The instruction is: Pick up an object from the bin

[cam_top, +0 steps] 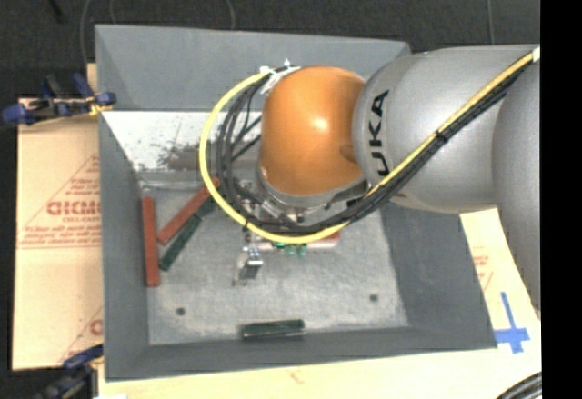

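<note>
My gripper (247, 266) hangs low over the bin floor, just left of the middle, under the arm's wrist. It is over bare grey floor with nothing seen in it. Nearest on its left lies a dark green stick (179, 246), slanted, beside a red-brown stick (185, 214) that slants the same way. A small green and reddish thing (307, 245) peeks out from beneath the wrist to the gripper's right, mostly hidden.
A longer red-brown stick (150, 243) lies along the left wall. Another dark green stick (273, 329) rests against the front wall. The arm with its orange cover and cables hides the bin's middle and right back.
</note>
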Available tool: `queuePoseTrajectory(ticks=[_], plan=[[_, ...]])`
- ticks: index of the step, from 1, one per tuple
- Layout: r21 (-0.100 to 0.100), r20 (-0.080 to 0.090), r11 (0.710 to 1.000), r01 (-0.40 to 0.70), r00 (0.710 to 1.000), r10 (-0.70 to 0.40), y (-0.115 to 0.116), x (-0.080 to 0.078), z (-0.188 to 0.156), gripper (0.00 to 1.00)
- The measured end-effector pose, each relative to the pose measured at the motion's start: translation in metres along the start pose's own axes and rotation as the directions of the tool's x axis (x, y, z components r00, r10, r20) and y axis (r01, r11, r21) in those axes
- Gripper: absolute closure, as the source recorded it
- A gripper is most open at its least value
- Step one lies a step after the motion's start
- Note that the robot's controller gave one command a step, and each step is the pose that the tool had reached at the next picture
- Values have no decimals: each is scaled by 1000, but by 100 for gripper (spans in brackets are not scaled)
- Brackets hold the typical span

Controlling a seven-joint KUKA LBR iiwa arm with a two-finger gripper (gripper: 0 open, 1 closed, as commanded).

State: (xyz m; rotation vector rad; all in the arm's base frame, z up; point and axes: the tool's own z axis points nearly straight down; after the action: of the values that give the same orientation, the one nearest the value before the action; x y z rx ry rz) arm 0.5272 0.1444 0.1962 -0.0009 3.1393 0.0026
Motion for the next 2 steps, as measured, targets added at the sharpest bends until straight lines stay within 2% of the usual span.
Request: queuePoseTrajectory(ticks=[1, 2], plan=[[-3, 12, 1000, -11, 1000, 11, 8, -42, 41, 0], [2, 2, 998, 60, 998, -60, 15, -54, 87, 0]])
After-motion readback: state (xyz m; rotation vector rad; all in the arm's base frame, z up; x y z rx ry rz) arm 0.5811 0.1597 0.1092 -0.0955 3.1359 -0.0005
